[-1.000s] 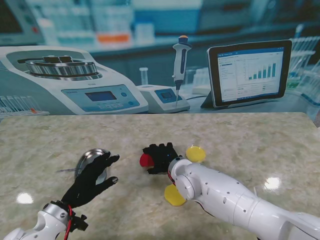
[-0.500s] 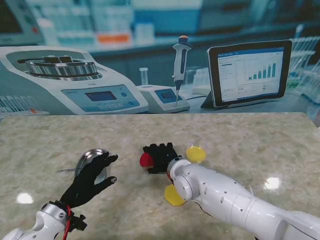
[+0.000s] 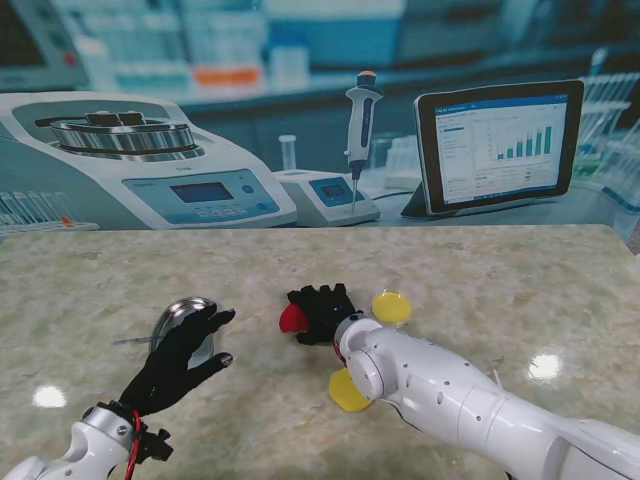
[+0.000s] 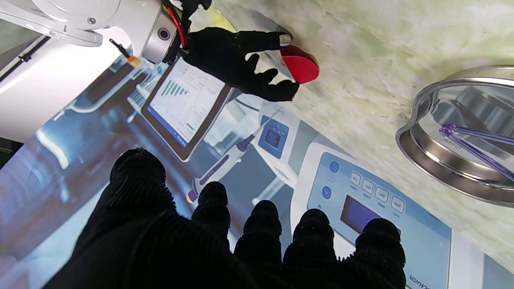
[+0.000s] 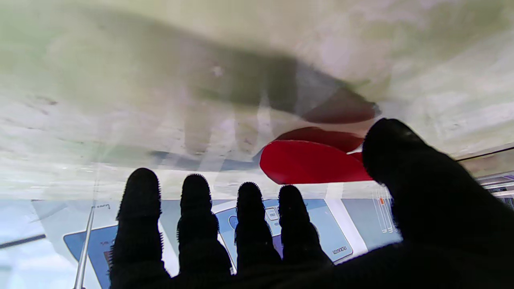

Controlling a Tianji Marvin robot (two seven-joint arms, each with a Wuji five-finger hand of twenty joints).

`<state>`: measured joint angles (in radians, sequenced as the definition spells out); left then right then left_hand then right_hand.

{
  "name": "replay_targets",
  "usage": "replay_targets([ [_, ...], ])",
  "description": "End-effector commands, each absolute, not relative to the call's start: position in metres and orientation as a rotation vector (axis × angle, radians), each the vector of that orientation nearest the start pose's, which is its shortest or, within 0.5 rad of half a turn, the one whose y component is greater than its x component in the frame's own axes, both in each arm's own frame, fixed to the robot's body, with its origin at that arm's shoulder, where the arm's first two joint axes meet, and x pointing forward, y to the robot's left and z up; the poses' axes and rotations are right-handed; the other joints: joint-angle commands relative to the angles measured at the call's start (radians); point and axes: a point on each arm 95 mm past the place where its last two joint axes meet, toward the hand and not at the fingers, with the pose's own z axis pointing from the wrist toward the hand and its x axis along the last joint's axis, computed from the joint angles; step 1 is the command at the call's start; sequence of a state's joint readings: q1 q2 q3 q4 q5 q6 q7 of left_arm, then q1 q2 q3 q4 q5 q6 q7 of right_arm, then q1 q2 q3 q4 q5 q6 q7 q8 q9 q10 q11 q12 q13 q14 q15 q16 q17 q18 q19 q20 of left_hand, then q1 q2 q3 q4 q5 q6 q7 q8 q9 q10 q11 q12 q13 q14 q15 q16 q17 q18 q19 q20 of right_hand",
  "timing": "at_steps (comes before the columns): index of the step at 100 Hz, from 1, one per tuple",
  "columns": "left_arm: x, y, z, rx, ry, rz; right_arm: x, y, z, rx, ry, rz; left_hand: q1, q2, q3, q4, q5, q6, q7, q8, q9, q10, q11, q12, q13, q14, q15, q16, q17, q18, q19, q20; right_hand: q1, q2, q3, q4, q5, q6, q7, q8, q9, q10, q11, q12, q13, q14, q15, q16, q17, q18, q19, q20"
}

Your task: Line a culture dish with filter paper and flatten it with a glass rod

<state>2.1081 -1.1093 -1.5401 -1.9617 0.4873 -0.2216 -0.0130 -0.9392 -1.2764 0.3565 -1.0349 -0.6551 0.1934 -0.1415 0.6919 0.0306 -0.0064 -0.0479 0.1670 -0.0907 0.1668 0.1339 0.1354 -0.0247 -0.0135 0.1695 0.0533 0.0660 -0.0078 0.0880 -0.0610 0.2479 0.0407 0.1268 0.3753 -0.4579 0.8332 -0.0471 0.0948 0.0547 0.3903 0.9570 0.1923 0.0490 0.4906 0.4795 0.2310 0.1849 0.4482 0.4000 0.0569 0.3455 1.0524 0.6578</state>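
A round culture dish with a shiny rim sits left of centre on the table. A thin glass rod lies across it, its end sticking out to the left. My left hand hovers open at the dish's near side, fingers spread and holding nothing. My right hand is at the table's centre, thumb and fingers closing on a red filter paper disc. The disc is tilted and raised slightly off the table.
Two yellow paper discs lie by my right arm, one farther from me and one nearer. A printed lab backdrop with a tablet and a pipette stands along the table's far edge.
The red disc has tipped up slightly at my right hand. My left hand has barely moved; the dish and rod have not moved.
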Motion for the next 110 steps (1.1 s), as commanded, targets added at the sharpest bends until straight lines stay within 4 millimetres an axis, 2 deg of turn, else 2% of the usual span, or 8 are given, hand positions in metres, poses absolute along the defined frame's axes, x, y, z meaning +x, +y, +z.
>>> replay_targets([
  [1,0.2708,0.0383,-0.3133,-1.709,1.198,-1.903,0.4611,0.1653,-0.3923,1.132,1.838,1.413,0.011,0.005,-0.014,0.029,-0.008,-0.019,0.003,0.001,-0.024,-0.020,0.004,0.004,-0.028,-0.029,-0.009,0.014,-0.002,-0.017,-0.048,0.012,0.028,-0.020,0.035,-0.007,0.024,0.022,0.027,-0.018,-0.022,0.032,0.036,0.009,0.013,-0.007,0.025,0.012,0.001,0.008,0.033,0.023],
  [23,0.2711,0.0384,-0.3138,-1.712,1.198,-1.905,0.4627,0.1665,-0.3920,1.141,1.797,1.452,0.011,0.005,-0.014,0.029,-0.008,-0.020,0.002,0.001,-0.024,-0.020,0.004,0.004,-0.028,-0.029,-0.009,0.014,-0.002,-0.017,-0.049,0.011,0.112,0.067,0.058,0.013,0.131,0.012,0.124,-0.070,-0.021,0.032,0.201,0.020,0.049,-0.016,0.043,0.011,0.016,0.019,0.049,0.026],
  [51,0.2709,0.0387,-0.3148,-1.714,1.198,-1.903,0.4626,0.1678,-0.3923,1.163,1.705,1.519,0.010,0.005,-0.014,0.029,-0.008,-0.020,0.001,0.000,-0.024,-0.020,0.004,0.003,-0.028,-0.029,-0.009,0.013,-0.002,-0.017,-0.049,0.011,0.217,0.151,0.028,0.016,0.185,-0.002,0.325,-0.120,0.057,0.040,0.269,0.004,0.097,-0.011,0.078,0.013,0.047,0.040,0.081,0.025],
  [54,0.2709,0.0388,-0.3149,-1.714,1.198,-1.903,0.4626,0.1676,-0.3919,1.164,1.700,1.522,0.010,0.005,-0.014,0.029,-0.008,-0.019,0.001,0.000,-0.024,-0.020,0.004,0.003,-0.028,-0.029,-0.009,0.013,-0.002,-0.017,-0.049,0.011,0.230,0.151,0.024,0.008,0.183,-0.008,0.350,-0.133,0.063,0.037,0.275,0.006,0.101,-0.012,0.081,0.013,0.050,0.039,0.084,0.024],
  [62,0.2709,0.0388,-0.3151,-1.714,1.198,-1.903,0.4629,0.1671,-0.3907,1.167,1.685,1.530,0.010,0.005,-0.014,0.029,-0.007,-0.021,0.001,0.000,-0.024,-0.021,0.004,0.003,-0.028,-0.030,-0.009,0.013,-0.002,-0.017,-0.049,0.011,0.268,0.134,0.016,-0.030,0.161,-0.017,0.479,-0.227,0.078,0.036,0.293,0.011,0.112,-0.013,0.090,0.014,0.055,0.043,0.091,0.019],
  [80,0.2714,0.0387,-0.3157,-1.713,1.198,-1.905,0.4630,0.1655,-0.3870,1.177,1.643,1.550,0.010,0.006,-0.014,0.029,-0.008,-0.020,0.001,0.000,-0.024,-0.020,0.004,0.003,-0.028,-0.030,-0.009,0.013,-0.002,-0.017,-0.049,0.011,0.361,0.118,-0.029,-0.070,0.126,-0.044,0.726,-0.292,0.109,0.034,0.336,0.031,0.143,-0.015,0.120,0.024,0.073,0.044,0.109,0.019],
  [88,0.2716,0.0386,-0.3159,-1.713,1.198,-1.906,0.4633,0.1648,-0.3855,1.179,1.624,1.560,0.010,0.005,-0.014,0.029,-0.008,-0.020,0.001,0.000,-0.024,-0.020,0.004,0.003,-0.028,-0.029,-0.009,0.013,-0.002,-0.017,-0.049,0.011,0.381,0.135,-0.047,-0.078,0.147,-0.062,0.799,-0.270,0.133,0.028,0.350,0.036,0.163,-0.017,0.132,0.027,0.082,0.048,0.115,0.020],
  [110,0.2716,0.0391,-0.3164,-1.714,1.197,-1.905,0.4658,0.1633,-0.3835,1.183,1.572,1.595,0.009,0.005,-0.015,0.029,-0.008,-0.020,0.000,0.000,-0.024,-0.020,0.004,0.003,-0.027,-0.031,-0.009,0.013,-0.002,-0.018,-0.049,0.010,0.432,0.174,-0.086,-0.084,0.235,-0.092,0.884,-0.255,0.199,0.020,0.358,0.036,0.208,-0.022,0.147,0.030,0.103,0.051,0.132,0.024],
])
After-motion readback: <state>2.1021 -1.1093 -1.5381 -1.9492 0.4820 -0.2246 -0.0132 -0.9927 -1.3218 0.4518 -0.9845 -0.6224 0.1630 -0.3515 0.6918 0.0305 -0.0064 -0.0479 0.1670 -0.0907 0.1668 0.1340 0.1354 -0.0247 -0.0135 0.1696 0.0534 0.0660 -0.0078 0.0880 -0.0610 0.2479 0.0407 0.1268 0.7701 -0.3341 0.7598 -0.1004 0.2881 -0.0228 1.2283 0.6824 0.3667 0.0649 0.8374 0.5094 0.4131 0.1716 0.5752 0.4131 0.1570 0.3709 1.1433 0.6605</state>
